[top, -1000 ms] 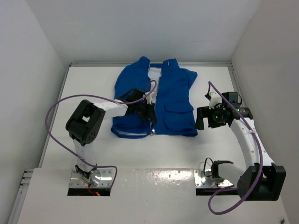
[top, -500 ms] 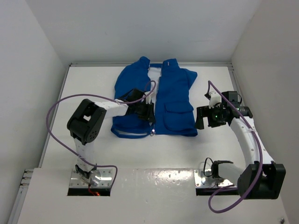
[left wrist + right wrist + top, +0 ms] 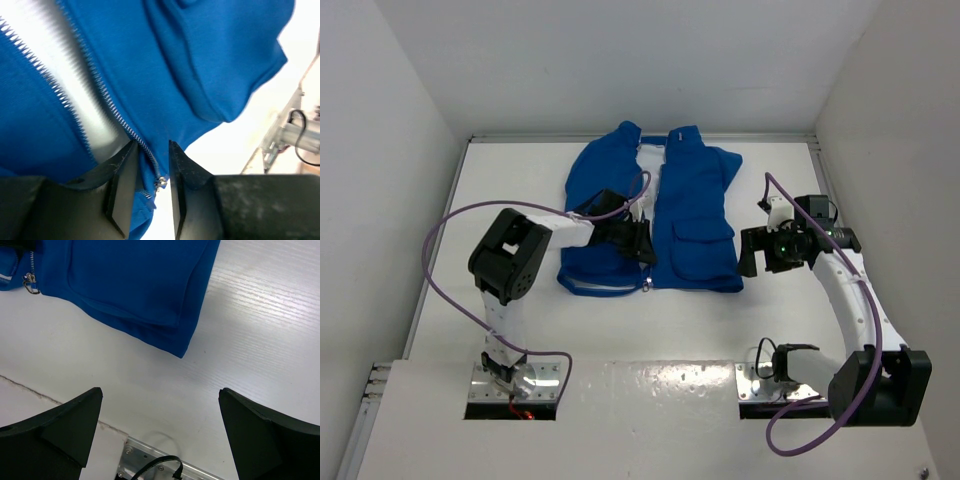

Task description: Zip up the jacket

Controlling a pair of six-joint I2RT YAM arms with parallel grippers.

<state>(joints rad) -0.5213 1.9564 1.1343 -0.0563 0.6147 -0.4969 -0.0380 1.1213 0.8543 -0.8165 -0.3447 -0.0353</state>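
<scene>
The royal blue jacket [image 3: 695, 215] lies flat at the back middle of the table, collar away from me, its front open and white lining [image 3: 75, 95] showing between the two rows of zipper teeth. My left gripper [image 3: 643, 247] sits over the lower hem at the centre. In the left wrist view its jaws [image 3: 152, 145] stand narrowly apart around the zipper's lower end. The metal slider [image 3: 161, 181] lies between them, with bare table showing beside it. My right gripper [image 3: 752, 255] is wide open and empty [image 3: 160, 392], just right of the jacket's lower right corner [image 3: 150, 295].
White walls enclose the table on three sides. Purple cables loop from both arms. The right arm's metal base plate [image 3: 150, 460] and a black cable lie at the near edge. The slider's pull [image 3: 30, 282] shows at the hem.
The left arm's elbow has shifted slightly right and up. Its gripper stays at the zipper's lower end. The right arm has hardly moved.
</scene>
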